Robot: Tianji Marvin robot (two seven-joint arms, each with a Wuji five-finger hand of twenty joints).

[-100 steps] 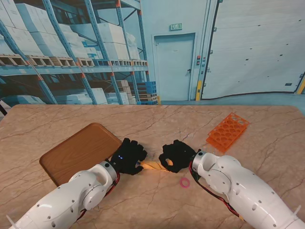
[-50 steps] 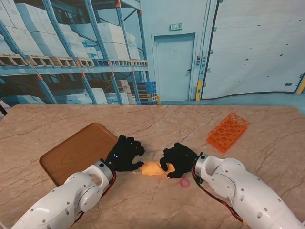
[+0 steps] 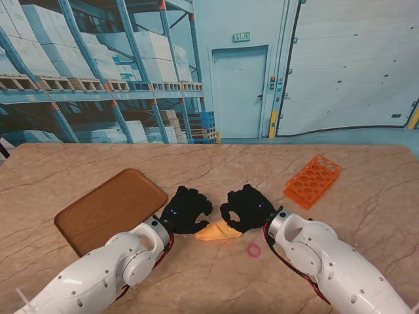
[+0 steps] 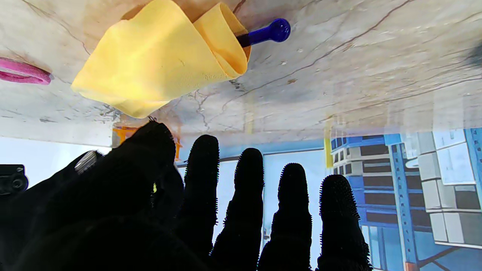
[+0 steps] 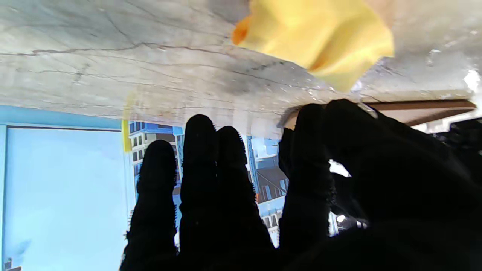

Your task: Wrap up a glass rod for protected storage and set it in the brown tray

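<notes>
Both your left hand (image 3: 187,209) and right hand (image 3: 246,207) hover spread and empty; grip the fragile glass rod (image 4: 265,34) gently through its soft yellow cloth (image 4: 158,60) mid-desk

Marble-patterned table (image 3: 216,163), brown veins. Behind its far edge: warehouse backdrop, blue pallet racks (image 3: 98,72) with boxes, grey door (image 3: 240,91), large roller door (image 3: 353,65).

**One high view, two close wrist views**

The stand camera looks down from above the shoulders across the whole counter (image 3: 216,163). Each wrist camera sits close, looking along its fingers with the picture inverted, counter uppermost. All three views share the yellow cloth (image 3: 218,231) (image 4: 158,64) (image 5: 320,41) lying between the hands.
</notes>
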